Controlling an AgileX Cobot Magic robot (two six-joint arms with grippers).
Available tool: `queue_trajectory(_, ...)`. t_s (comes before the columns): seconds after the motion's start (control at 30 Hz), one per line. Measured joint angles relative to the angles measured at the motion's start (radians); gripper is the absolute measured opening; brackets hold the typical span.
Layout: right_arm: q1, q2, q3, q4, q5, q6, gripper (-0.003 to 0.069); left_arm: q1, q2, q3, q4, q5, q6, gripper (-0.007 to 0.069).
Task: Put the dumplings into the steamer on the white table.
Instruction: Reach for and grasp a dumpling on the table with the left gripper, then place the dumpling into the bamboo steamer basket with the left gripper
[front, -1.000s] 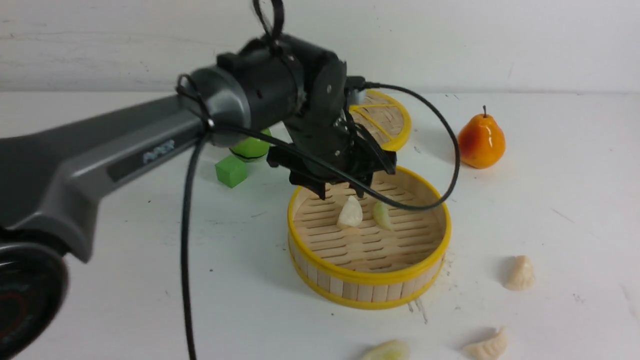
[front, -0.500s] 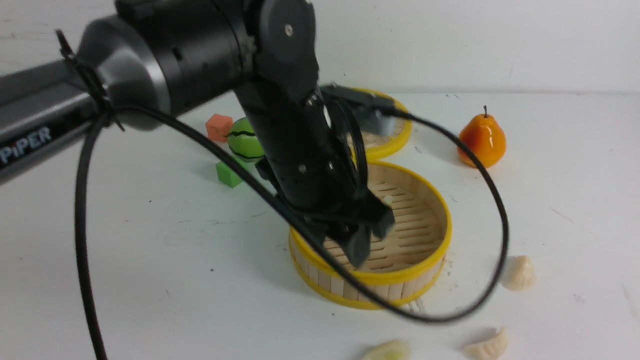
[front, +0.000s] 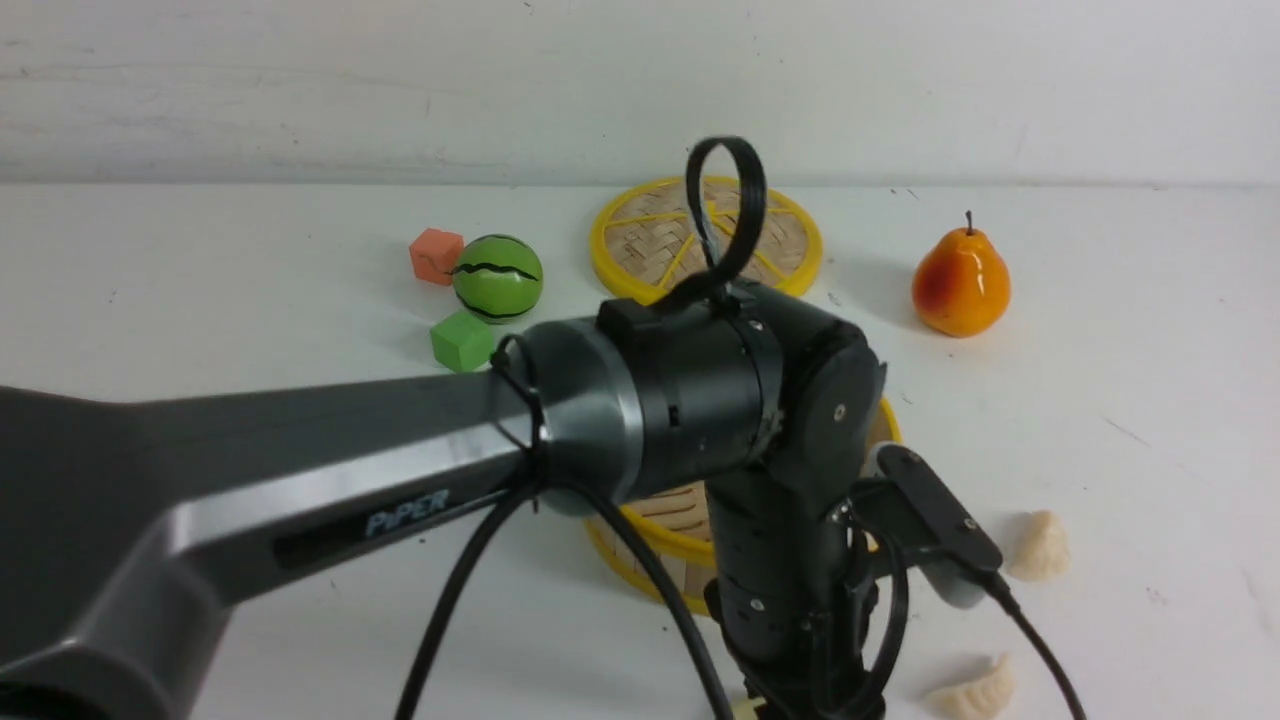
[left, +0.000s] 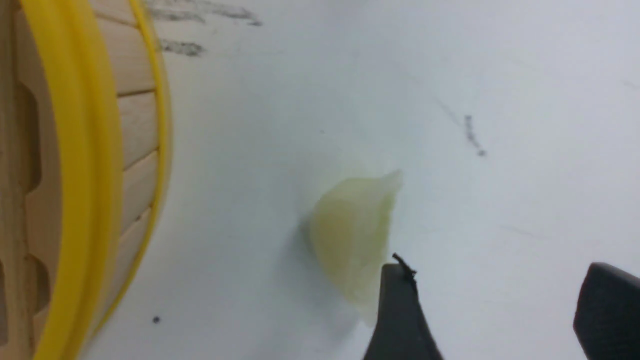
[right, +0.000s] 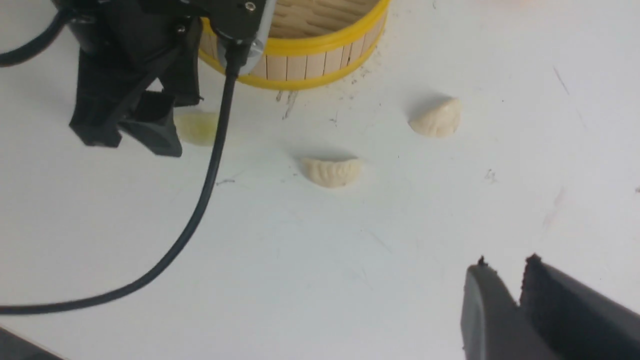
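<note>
Three dumplings (front: 1040, 545) lie on the worktop (front: 1150, 400), lower right of frame, near the steamer (front: 650, 540). Left jaws wide beside the greenish one (left: 350, 240); right jaws narrow, empty. It looks light and slick, so pinch its plump middle.

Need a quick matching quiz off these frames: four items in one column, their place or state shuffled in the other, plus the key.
Items
1. pear
2. woven lid
3. pale green dumpling
4. right gripper

Place or state
A. slightly open, holding nothing
B. lying on the table just outside the steamer wall
C. lying flat beyond the steamer
D. standing upright, to the right of the lid

Pairs: 1-D, 2-C, 3-B, 4-A
</note>
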Motion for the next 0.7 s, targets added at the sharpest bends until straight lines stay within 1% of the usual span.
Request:
queue_trajectory(0.13,0.0,0.0,0.0,-0.009,0.021,0.0,0.0117,0.005,0.043,0.0,0.025,-0.022,-0.013,0.0444)
queue_trajectory(0.27,0.0,0.0,0.0,-0.047,0.031,0.0,0.0122,0.007,0.099,0.0,0.037,-0.063,-0.02,0.0444)
queue_trajectory(0.37,0.0,0.0,0.0,-0.051,0.031,0.0,0.0125,0.007,0.114,-0.001,0.041,-0.083,-0.057,0.0437)
queue_trajectory(0.43,0.0,0.0,0.0,-0.052,0.031,0.0,0.0125,0.008,0.115,-0.002,0.041,-0.092,-0.094,0.0412)
queue_trajectory(0.47,0.0,0.0,0.0,-0.052,0.031,0.0,0.0125,0.008,0.115,-0.003,0.044,-0.094,-0.115,0.0388)
queue_trajectory(0.53,0.0,0.0,0.0,-0.052,0.031,0.0,0.0125,0.008,0.115,-0.007,0.047,-0.096,-0.147,0.033)
queue_trajectory(0.57,0.0,0.0,0.0,-0.052,0.031,0.0,0.0125,0.008,0.117,-0.012,0.049,-0.092,-0.164,0.0289)
queue_trajectory(0.7,0.0,0.0,0.0,-0.052,0.031,0.0,0.0127,0.008,0.118,-0.054,0.079,-0.046,-0.223,0.0286)
